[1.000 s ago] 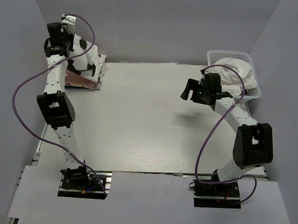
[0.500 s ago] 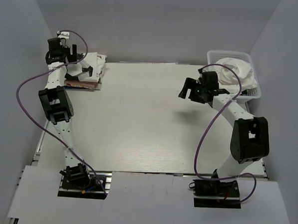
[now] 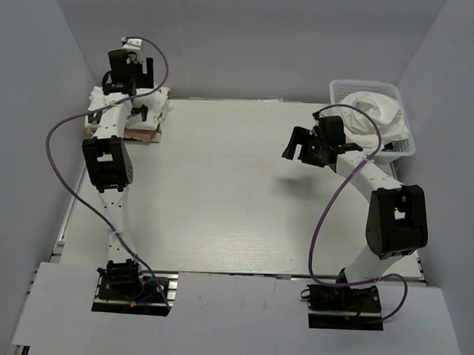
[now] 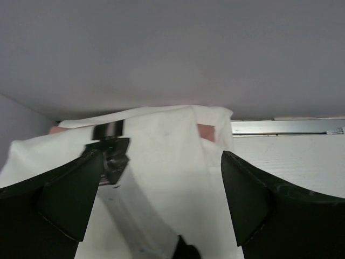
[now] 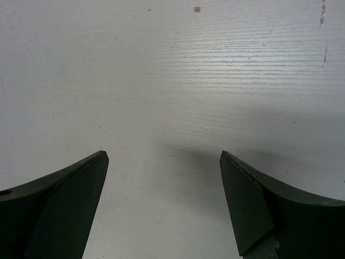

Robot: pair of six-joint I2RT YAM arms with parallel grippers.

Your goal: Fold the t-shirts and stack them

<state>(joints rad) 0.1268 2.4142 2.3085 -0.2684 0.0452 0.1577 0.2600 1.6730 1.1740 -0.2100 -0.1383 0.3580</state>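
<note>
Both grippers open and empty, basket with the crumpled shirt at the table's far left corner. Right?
No: the basket sits at the far right corner, as top external shows. The left gripper and right gripper are open and empty; the crumpled shirt is in the basket.

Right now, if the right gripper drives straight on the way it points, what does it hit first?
Probably the table. The right gripper is open and points down at it, and the wrist view shows nothing in between. Its height above the surface is unclear.
</note>
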